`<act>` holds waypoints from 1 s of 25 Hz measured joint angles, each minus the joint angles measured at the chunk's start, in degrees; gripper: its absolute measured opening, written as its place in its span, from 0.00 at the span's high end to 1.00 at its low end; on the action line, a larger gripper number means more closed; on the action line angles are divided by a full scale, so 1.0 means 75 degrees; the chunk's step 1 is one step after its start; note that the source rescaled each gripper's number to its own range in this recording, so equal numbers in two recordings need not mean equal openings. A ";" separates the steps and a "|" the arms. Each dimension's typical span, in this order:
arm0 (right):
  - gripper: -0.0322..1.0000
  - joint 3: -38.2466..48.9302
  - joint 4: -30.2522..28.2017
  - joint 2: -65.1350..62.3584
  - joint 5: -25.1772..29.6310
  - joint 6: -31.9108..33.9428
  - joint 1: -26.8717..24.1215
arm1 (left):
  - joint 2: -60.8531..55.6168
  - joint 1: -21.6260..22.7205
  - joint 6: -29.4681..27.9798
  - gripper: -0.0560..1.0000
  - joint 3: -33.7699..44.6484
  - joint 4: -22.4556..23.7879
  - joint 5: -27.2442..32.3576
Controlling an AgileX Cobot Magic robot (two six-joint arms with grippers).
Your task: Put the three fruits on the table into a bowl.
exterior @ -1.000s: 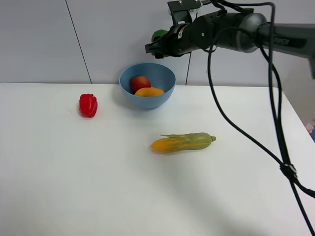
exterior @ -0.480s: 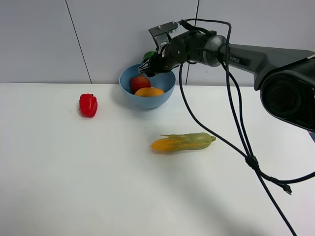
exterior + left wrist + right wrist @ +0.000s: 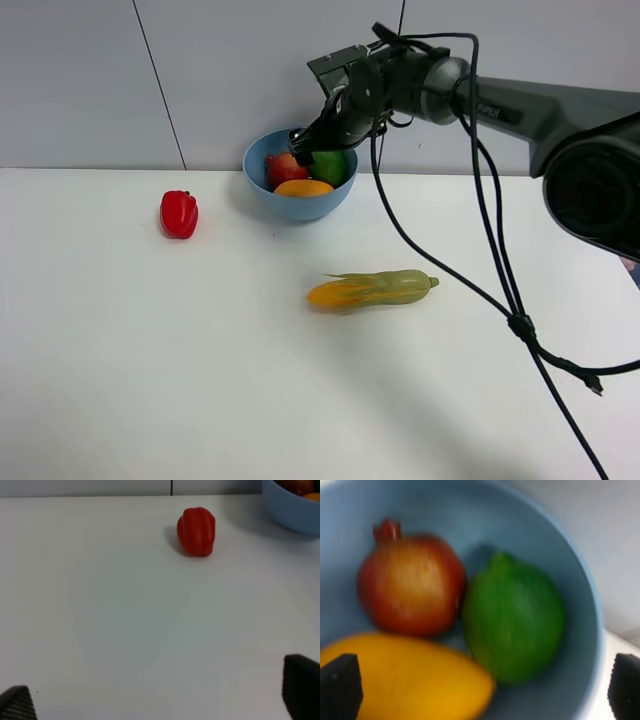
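Your right end effector (image 3: 312, 142) hangs directly over the light-blue bowl (image 3: 262, 196) at the far side of the bench (image 3: 200, 360). Its wrist view shows both fingertips (image 3: 340, 686) spread wide, one at each edge of the picture, with nothing between them but the bowl's contents (that picture is a little blurred). It grips nothing, and you can see no contact with any fruit.

All three fruits lie inside the bowl. The lime (image 3: 512, 622) is smooth, glossy green and roundish, resting against the bowl's wall and pressed up beside the pomegranate (image 3: 410, 582). The pomegranate is red with a paler orange flush and a small crown tip. The mango (image 3: 410, 680), orange-yellow and oblong, lies just beside both.

Your left end effector (image 3: 160, 695) sits low over bare bench, its two dark fingertips well apart and holding nothing. Beyond it stands the red bell pepper (image 3: 196, 531), left of the bowl. The corn cob (image 3: 370, 289) with its green husk lies nearer on the bench, well apart from the bowl.
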 joint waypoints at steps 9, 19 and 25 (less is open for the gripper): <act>0.02 -0.0022 0.1141 -0.1892 0.4022 -0.0849 -0.0019 | 0.0000 0.0000 0.0000 0.00 0.0000 0.0000 0.0003; 0.02 0.1998 0.1647 -0.4494 0.4589 -0.0820 -0.1442 | 0.0000 0.0000 0.0000 0.00 0.0000 0.0000 0.0003; 0.02 0.4801 0.1526 -0.7539 0.4619 -0.0820 -0.3837 | 0.0000 0.0000 0.0000 0.00 0.0000 0.0000 0.0003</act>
